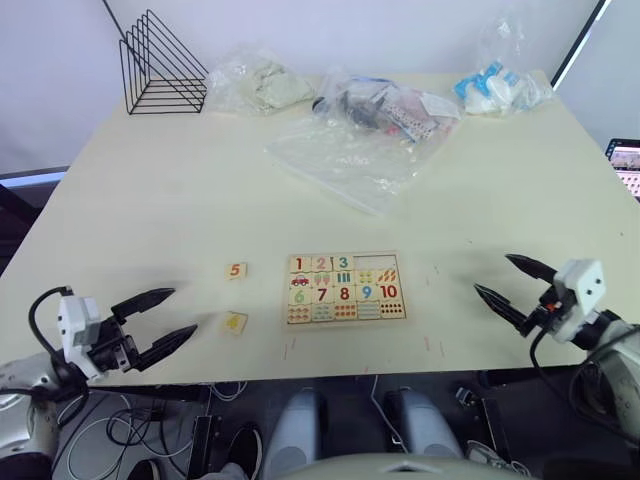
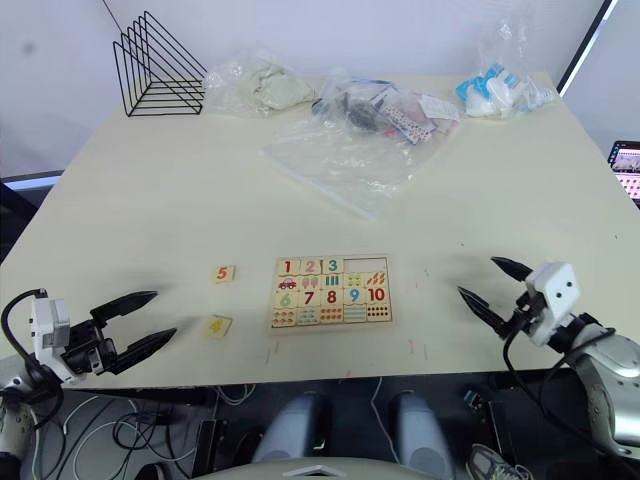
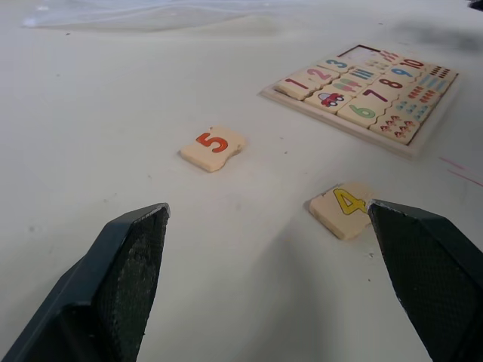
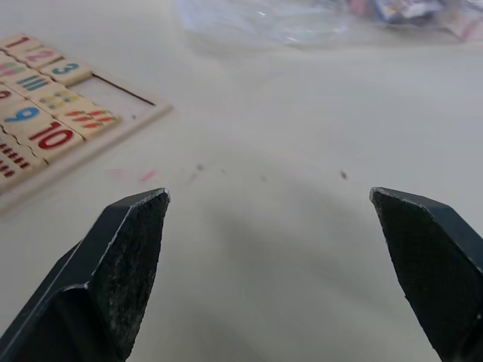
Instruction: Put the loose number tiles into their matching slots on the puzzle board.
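The wooden puzzle board (image 1: pixel 345 288) lies near the table's front edge, with two empty slots (image 2: pixel 365 265) at its top right. Two loose tiles lie on the table to its left: a red 5 tile (image 1: pixel 236 270) and, nearer the front edge, a yellow 4 tile (image 1: pixel 234 323). In the left wrist view the 5 tile (image 3: pixel 213 147) and the 4 tile (image 3: pixel 343 209) lie ahead of the fingers. My left gripper (image 1: pixel 158 320) is open, empty, left of the 4 tile. My right gripper (image 1: pixel 510 285) is open and empty, right of the board.
A clear plastic sheet (image 1: pixel 350 155) lies behind the board. Bags of items (image 1: pixel 385 105) sit along the back, with a black wire rack (image 1: pixel 160 65) at the back left and a bag (image 1: pixel 495 88) at the back right.
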Robot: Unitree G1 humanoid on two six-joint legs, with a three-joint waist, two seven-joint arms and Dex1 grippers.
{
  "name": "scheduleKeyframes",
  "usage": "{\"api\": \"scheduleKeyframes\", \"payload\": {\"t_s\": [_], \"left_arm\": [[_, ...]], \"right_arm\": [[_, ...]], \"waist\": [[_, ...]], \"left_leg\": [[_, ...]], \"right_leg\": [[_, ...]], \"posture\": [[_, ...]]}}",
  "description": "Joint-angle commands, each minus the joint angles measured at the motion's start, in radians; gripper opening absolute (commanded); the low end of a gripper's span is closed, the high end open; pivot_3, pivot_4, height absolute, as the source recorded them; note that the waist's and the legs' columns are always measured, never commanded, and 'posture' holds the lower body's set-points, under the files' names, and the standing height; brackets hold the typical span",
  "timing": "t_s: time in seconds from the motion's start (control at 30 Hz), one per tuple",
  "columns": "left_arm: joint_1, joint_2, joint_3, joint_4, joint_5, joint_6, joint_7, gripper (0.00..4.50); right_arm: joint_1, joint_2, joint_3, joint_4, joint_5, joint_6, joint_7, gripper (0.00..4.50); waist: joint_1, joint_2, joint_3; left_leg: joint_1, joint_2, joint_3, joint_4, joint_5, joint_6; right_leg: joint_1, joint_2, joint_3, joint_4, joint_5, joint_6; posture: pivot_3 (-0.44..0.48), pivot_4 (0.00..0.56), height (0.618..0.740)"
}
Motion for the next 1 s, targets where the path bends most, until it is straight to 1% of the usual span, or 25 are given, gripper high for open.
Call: {"api": "scheduleKeyframes", "payload": {"t_s": [0.03,0.2,0.23,0.4,0.57,0.77,1.0], "left_arm": [[0.023,-0.009,0.057,-0.028,-0.015,0.023,0.015,4.50],[0.038,-0.015,0.075,-0.029,0.004,0.020,0.030,4.50],[0.043,-0.017,0.077,-0.030,0.007,0.022,0.037,4.50],[0.049,-0.031,0.084,-0.026,0.004,0.027,0.053,4.50],[0.039,-0.042,0.077,-0.014,0.020,0.013,0.060,4.50],[0.019,-0.034,0.075,0.030,0.036,-0.004,0.023,4.50],[0.003,-0.030,0.074,0.062,0.042,-0.014,-0.011,4.50]], "right_arm": [[0.048,0.000,-0.065,0.005,0.043,-0.061,0.017,4.47],[0.101,0.008,-0.106,0.024,0.063,-0.089,0.001,4.47],[0.115,0.011,-0.113,0.028,0.077,-0.099,0.012,4.47],[0.163,0.009,-0.115,0.036,0.126,-0.106,0.069,4.47],[0.149,0.020,-0.131,0.059,0.145,-0.154,0.079,4.47],[0.147,0.023,-0.120,0.059,0.134,-0.193,0.076,4.47],[0.150,0.019,-0.108,0.047,0.156,-0.187,0.088,4.47]], "waist": [[0.000,0.000,0.000],[0.000,0.000,0.000],[0.000,0.000,0.000],[0.000,-0.001,0.000],[0.000,-0.001,0.000],[0.001,-0.001,-0.001],[0.001,-0.001,-0.001]], "left_leg": [[0.001,0.000,0.000,0.000,0.000,0.000],[0.005,0.000,0.001,-0.001,0.000,0.000],[0.006,0.001,0.001,-0.001,0.000,0.000],[0.007,0.002,0.001,-0.002,0.000,0.000],[0.008,0.002,0.001,-0.002,0.000,0.000],[0.008,0.001,0.002,-0.002,0.000,0.000],[0.008,0.002,0.002,-0.002,0.000,0.000]], "right_leg": [[0.001,0.000,0.000,0.000,0.000,0.000],[0.003,0.000,0.002,0.000,-0.001,0.000],[0.004,0.000,0.003,0.000,-0.002,-0.003],[0.004,0.000,0.004,0.000,-0.002,-0.003],[0.005,0.000,0.004,0.000,-0.003,-0.004],[0.005,0.000,0.004,0.000,-0.002,-0.004],[0.005,0.000,0.004,0.000,-0.002,-0.004]], "posture": [[0.000,0.150,0.740],[0.000,0.150,0.740],[0.000,0.150,0.740],[0.000,0.150,0.740],[0.000,0.150,0.740],[0.000,0.150,0.740],[0.000,0.150,0.740]]}}
